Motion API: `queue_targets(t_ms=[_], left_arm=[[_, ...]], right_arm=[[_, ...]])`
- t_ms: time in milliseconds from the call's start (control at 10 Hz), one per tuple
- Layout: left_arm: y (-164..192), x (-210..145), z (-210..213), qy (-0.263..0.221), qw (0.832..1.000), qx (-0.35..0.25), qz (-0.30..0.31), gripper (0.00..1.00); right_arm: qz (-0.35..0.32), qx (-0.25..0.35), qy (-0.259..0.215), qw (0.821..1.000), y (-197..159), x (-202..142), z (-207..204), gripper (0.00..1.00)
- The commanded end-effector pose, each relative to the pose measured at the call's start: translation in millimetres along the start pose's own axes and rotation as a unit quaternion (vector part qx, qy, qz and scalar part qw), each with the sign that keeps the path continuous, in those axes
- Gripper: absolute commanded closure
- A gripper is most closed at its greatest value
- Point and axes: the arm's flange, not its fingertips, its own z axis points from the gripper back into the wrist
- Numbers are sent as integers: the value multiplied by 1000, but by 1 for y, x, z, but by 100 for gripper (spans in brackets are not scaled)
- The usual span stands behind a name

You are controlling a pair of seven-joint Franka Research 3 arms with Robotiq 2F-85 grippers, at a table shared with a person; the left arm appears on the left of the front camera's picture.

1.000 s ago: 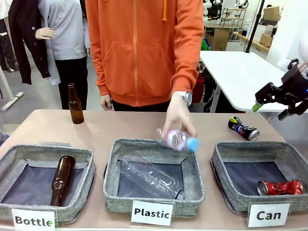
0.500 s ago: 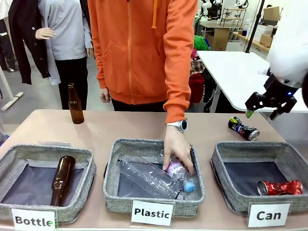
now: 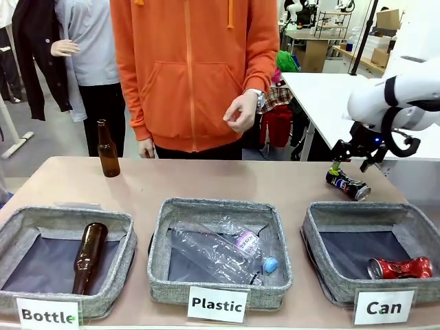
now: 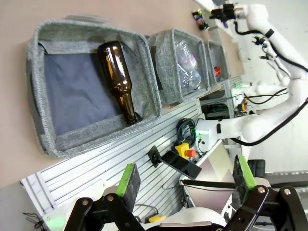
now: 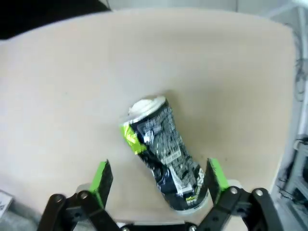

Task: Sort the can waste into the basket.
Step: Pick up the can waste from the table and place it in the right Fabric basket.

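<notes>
Right hand (image 5: 159, 179), fingers spread, hovers over the crushed black printed metal can (image 5: 163, 154) near the surface's (image 5: 57, 72) far right corner. The can is probably light, thin-walled and slippery, so pinch it mid-body.

Item: my right gripper (image 3: 349, 165) — lower and further left than a second ago, now hanging spread just above the black can (image 3: 348, 185).

Item: person's hand (image 3: 240, 113) — out of the Plastic basket (image 3: 159, 247), now raised before the orange jacket (image 3: 192, 69), empty.

Item: small plastic bottle (image 3: 250, 245) — no longer held, now lying in that basket, blue cap toward my side.
</notes>
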Motion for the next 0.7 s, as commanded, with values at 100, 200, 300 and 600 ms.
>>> queue_targets(t_ms=[100,200,300,600], left_arm=[[-2,0,1,-3,1000,-6,5,0],[-2,0,1,-3,1000,-6,5,0],[-2,0,1,-3,1000,-6,5,0],[-2,0,1,-3,1000,-6,5,0]], right_arm=[[29,17,52,998,1,30,-25,0],[31,11,67,997,2,32,-32,0],[29,1,77,997,3,34,-36,0],[24,-19,97,995,8,38,-42,0]])
